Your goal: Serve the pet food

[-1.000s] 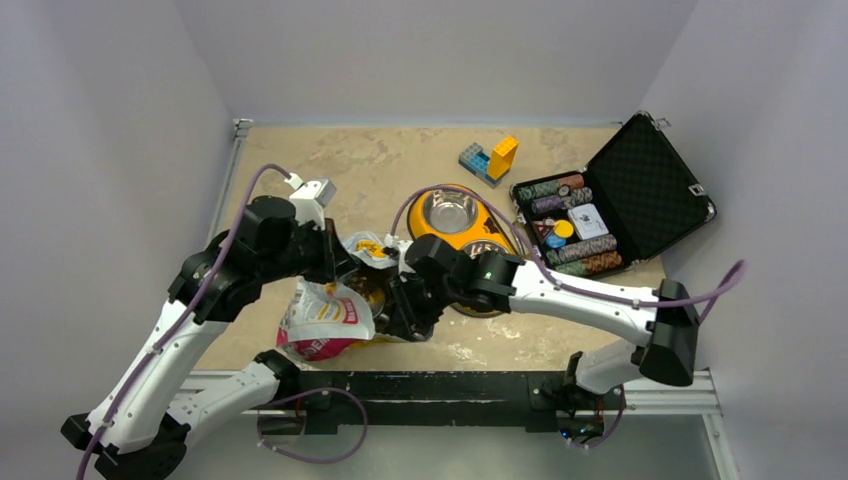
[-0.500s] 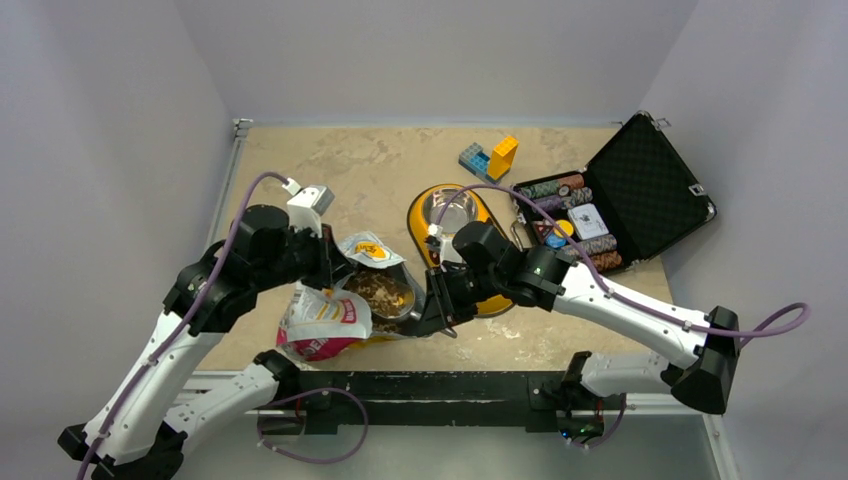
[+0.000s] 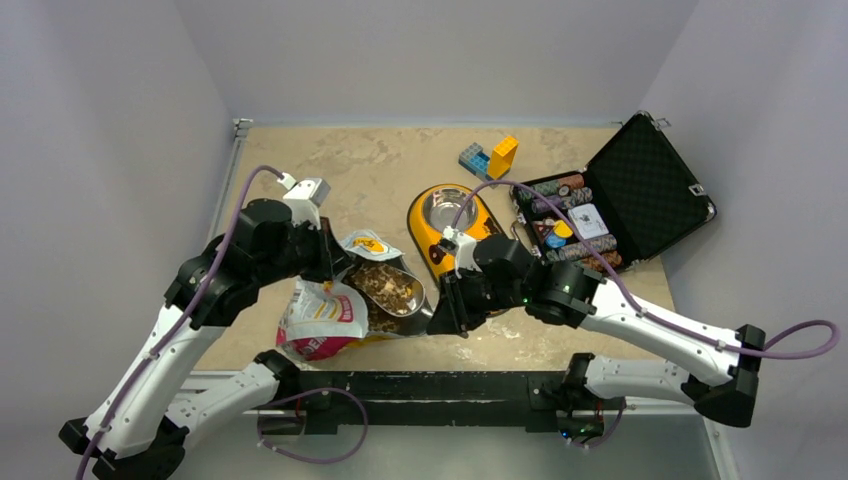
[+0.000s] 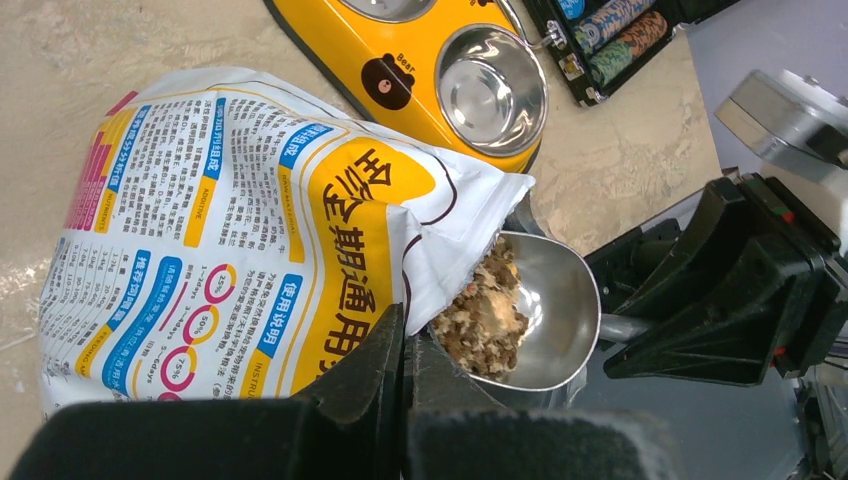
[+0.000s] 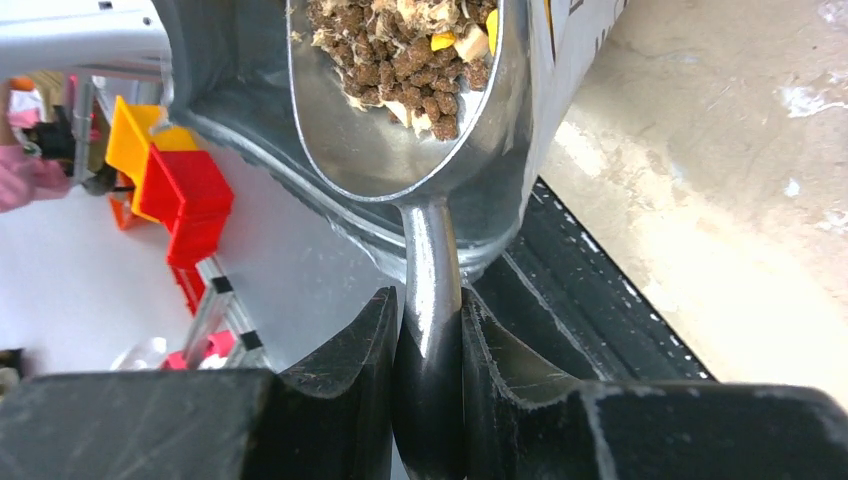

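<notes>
The pet food [image 3: 388,285] fills a metal scoop [image 3: 398,296] that lies half out of the mouth of the white-orange bag [image 3: 320,322]. My right gripper [image 3: 447,308] is shut on the scoop's handle [image 5: 430,270], and brown pellets [image 5: 400,50] are heaped in the scoop's far end. My left gripper [image 4: 405,350] is shut on the bag's [image 4: 230,210] upper lip and holds the mouth open over the scoop [image 4: 545,310]. The yellow feeder [image 3: 425,232] with two steel bowls [image 4: 495,90] stands just right of the bag; both bowls look bare.
An open black case [image 3: 640,185] of poker chips stands at the back right, close behind my right arm. Blue and orange toy blocks [image 3: 490,158] sit at the back centre. The table's black front rail [image 5: 600,290] runs just under the scoop.
My right gripper has drawn back to the right, pulling the loaded scoop out of the bag's mouth so the pellets show. The left gripper has kept hold of the bag.
</notes>
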Controlling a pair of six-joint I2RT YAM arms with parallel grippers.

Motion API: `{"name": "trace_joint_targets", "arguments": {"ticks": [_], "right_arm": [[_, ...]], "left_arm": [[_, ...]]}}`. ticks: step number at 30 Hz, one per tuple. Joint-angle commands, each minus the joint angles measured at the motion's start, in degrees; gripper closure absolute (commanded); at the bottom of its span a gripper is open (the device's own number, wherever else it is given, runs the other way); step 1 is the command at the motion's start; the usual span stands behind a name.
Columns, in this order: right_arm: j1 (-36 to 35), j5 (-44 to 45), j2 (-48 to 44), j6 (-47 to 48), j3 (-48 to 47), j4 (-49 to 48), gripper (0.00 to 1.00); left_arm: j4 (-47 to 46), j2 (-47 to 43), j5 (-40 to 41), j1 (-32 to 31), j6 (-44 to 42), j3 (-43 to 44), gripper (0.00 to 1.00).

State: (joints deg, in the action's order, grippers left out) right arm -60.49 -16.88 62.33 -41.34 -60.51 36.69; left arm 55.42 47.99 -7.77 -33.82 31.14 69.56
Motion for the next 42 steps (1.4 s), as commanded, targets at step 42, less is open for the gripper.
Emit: {"name": "trace_joint_targets", "arguments": {"ticks": [42], "right_arm": [[-7.3,13.4,-3.4,4.5,7.6,-20.0,1.0]], "left_arm": [[-2.2,0.3,3.8,0.0,13.5,6.7,1.0]]}}
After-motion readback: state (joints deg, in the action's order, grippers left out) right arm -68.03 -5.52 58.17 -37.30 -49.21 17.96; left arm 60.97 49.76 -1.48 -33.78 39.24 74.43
